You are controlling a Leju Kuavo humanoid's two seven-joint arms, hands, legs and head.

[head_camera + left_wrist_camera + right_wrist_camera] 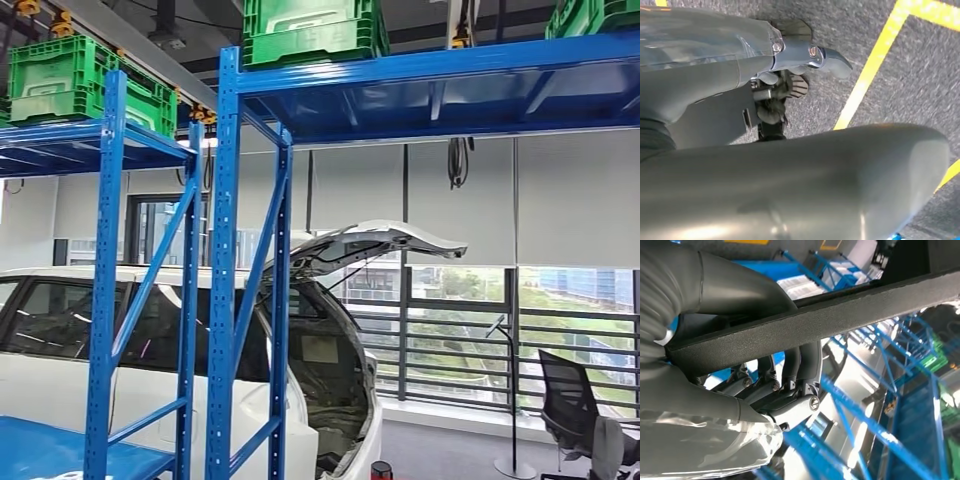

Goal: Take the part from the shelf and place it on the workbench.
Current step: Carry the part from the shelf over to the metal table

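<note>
The right hand (764, 375) is seen with fingers wrapped around a long dark textured part (836, 315), blue shelving (874, 425) behind; the left hand (791, 75) is held empty over grey floor (911, 70), fingers loosely apart

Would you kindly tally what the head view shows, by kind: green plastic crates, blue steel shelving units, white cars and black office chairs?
Green plastic crates: 3
Blue steel shelving units: 2
White cars: 1
Black office chairs: 1
Total: 7

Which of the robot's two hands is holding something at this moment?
The right hand: its fingers wrap a long dark bar. The left hand hangs above the floor, holding nothing.
</note>
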